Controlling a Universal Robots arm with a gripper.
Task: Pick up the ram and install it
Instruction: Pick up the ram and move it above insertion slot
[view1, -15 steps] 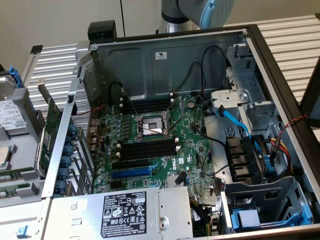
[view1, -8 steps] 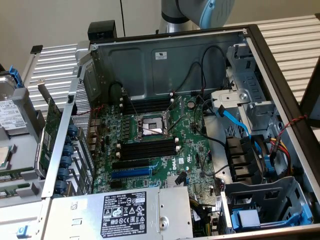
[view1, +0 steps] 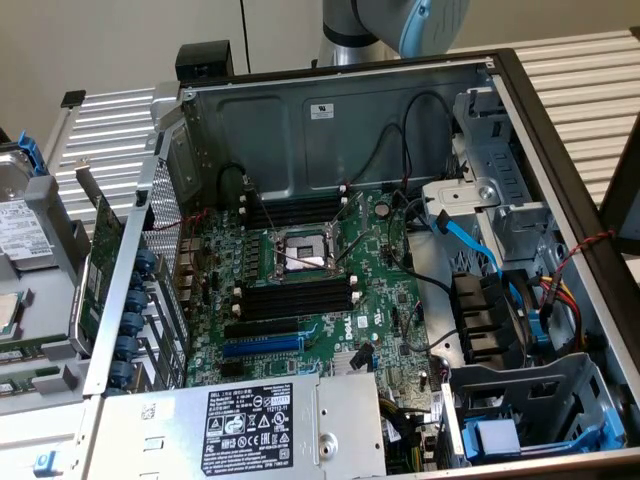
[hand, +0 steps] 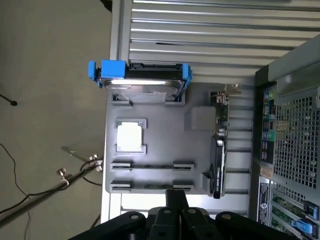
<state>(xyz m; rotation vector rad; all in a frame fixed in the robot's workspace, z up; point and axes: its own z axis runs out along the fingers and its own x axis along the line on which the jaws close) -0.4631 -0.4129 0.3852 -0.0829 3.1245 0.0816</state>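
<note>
Slatted metal table (hand: 200, 30) under gray tray (hand: 160, 135). Case (view1: 560, 130) just beside tray. Ram (view1: 30, 378) lies in tray, near CPU (hand: 130, 136). Gripper (hand: 175, 197) over tray edge, jaws pressed together.

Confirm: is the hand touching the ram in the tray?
Apart. Wrist view: the shut hand hangs high above the gray tray, with the ram lying in it far below.

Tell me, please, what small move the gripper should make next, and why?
Probably open the gripper first. It is shut and empty above the gray tray, and the ram stands on edge in its holder, far below the tips.
</note>
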